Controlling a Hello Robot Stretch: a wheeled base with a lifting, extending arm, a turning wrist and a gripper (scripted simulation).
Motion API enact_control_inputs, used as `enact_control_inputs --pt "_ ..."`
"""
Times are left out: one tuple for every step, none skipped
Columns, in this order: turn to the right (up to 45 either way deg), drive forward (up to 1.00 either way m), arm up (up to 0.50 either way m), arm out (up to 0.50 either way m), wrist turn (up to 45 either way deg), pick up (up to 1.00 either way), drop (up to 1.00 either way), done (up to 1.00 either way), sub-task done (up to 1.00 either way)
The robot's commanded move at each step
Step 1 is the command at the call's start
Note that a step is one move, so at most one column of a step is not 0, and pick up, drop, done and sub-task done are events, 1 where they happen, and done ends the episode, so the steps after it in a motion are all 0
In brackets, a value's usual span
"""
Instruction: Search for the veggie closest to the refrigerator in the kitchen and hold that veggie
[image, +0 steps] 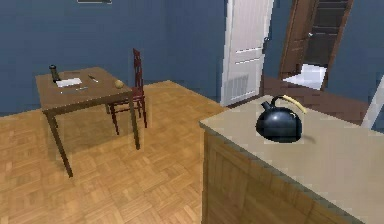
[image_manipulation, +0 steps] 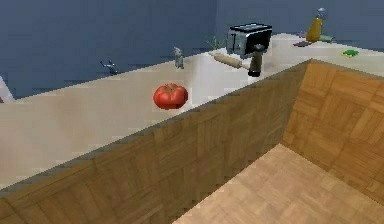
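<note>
Tomato (image_manipulation: 170, 96), red and round, sits on the pale top of the long desk (image_manipulation: 90, 110) in the arm side view, near the front edge and well apart from everything else on it. Farther along the same top: a faucet (image_manipulation: 178, 58), a pale rolling-pin-like thing (image_manipulation: 228, 61) lying flat, a small dark shaker (image_manipulation: 254, 66) upright, and a black-and-silver toaster (image_manipulation: 249, 38) behind them. At the far corner is a yellowish bottle (image_manipulation: 316, 27) and a small green item (image_manipulation: 350, 52), possibly another veggie, too small to tell. The desk front is wood panel and the floor is parquet. Forward view: a black kettle (image: 279, 122) on the near desk (image: 330, 165) at the right. At the left is a wooden desk (image: 60, 100) carrying a dark cup (image: 53, 72), a sheet of paper (image: 69, 82) and a small brown lump (image: 118, 83), with a red chair (image: 132, 92) touching its right side. A white door (image: 247, 50) is set in the blue wall. Pincer state and load: cannot tell.
</note>
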Motion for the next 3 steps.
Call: enact_control_inputs --pt "0.0 0.00 0.50 0.00 0.0 0.00 0.00 0.00 0.00" --pt "0.0 0.00 0.38 0.00 0.0 0.00 0.00 0.00 0.00" --pt "0.0 0.00 0.00 0.44 0.0 0.00 0.00 0.00 0.00"
